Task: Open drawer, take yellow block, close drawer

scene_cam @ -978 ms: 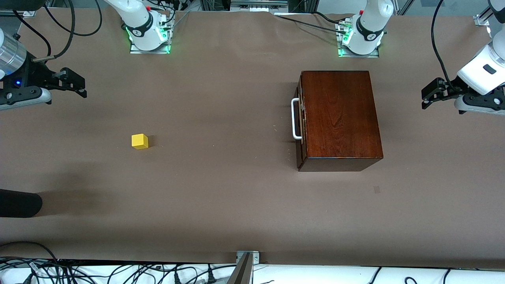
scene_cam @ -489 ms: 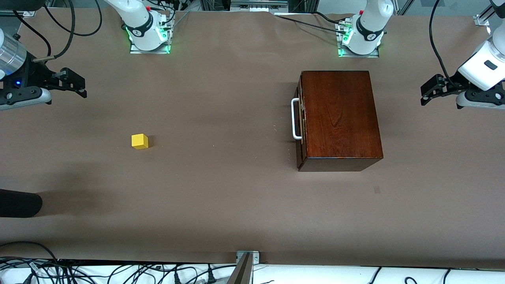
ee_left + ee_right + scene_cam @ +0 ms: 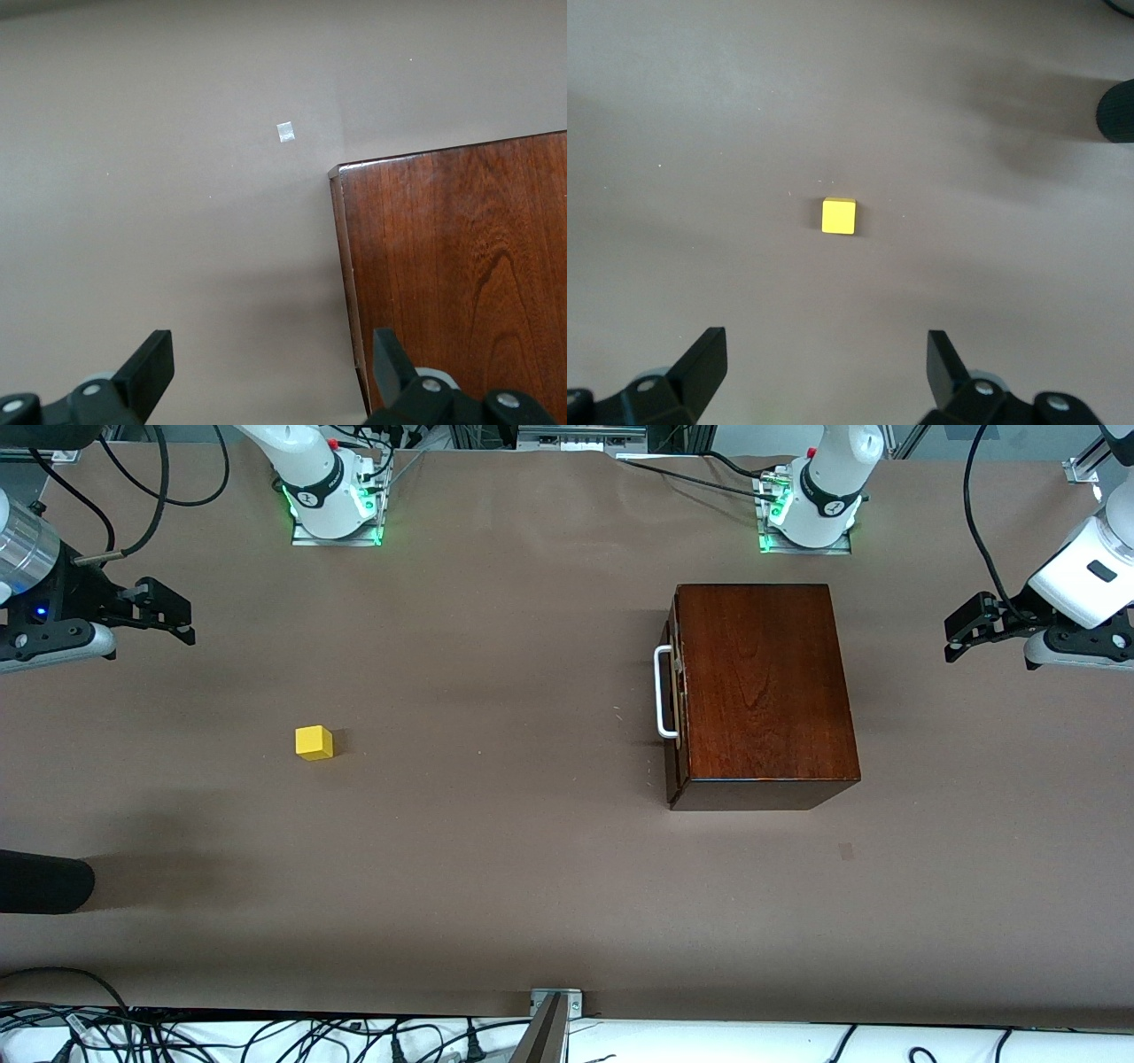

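Observation:
The yellow block (image 3: 314, 742) sits in the open on the brown table toward the right arm's end; in the right wrist view the yellow block (image 3: 839, 216) lies ahead of the open fingers. The drawer (image 3: 676, 775) of the dark wooden box (image 3: 762, 691) is pushed in, its white handle (image 3: 662, 691) facing the right arm's end. My right gripper (image 3: 173, 615) (image 3: 826, 341) hovers open and empty over the table's edge. My left gripper (image 3: 961, 633) (image 3: 272, 345) hangs open and empty beside the box (image 3: 461, 266), toward the left arm's end.
A black rounded object (image 3: 44, 881) (image 3: 1118, 111) juts in at the right arm's end, nearer the front camera than the block. A small pale mark (image 3: 846, 851) (image 3: 284, 131) is on the table near the box. Arm bases (image 3: 337, 505) (image 3: 811, 514) stand along the robots' edge.
The left gripper shifted slightly toward the robots' edge a second ago and has since held still. The right arm, block and box have not moved.

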Controlling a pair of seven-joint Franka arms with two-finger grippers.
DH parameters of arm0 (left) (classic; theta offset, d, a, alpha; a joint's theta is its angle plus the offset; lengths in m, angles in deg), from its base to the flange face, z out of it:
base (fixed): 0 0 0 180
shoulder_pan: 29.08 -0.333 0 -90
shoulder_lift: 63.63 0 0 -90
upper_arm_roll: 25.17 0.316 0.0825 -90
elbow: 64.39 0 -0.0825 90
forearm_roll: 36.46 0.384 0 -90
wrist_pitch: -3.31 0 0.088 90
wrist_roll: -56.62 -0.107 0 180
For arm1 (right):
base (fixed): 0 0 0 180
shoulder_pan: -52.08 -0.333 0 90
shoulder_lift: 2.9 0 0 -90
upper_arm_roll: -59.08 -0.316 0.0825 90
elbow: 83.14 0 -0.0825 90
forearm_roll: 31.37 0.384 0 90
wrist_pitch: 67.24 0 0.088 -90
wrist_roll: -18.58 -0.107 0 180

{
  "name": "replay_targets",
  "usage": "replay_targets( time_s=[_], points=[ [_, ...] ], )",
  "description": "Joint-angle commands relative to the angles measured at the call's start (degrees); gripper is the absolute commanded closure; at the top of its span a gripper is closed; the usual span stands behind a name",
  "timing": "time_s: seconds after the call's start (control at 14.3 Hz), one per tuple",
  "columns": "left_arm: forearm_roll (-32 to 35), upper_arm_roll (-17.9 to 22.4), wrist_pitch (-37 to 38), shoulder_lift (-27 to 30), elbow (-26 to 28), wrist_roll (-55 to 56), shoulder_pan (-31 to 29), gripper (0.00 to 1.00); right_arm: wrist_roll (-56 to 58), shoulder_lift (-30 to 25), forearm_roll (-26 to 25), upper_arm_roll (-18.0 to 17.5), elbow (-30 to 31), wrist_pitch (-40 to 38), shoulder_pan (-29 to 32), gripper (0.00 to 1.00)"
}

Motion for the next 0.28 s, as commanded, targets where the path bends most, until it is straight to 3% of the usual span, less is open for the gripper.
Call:
replay_targets(
  time_s=[0.0, 0.21],
  points=[
    [-1.1, -0.3, -0.2, 1.7, 1.7, 0.3, -0.5, 0.0, -0.9, 0.8, 0.0, -0.3, -1.8, -0.7, 0.3, 0.0],
    [-1.1, -0.3, -0.1, 1.8, 1.6, 0.4, -0.4, 0.0, -0.9, 0.8, 0.0, -0.3, -1.8, -0.7, 0.3, 0.0]
  ],
)
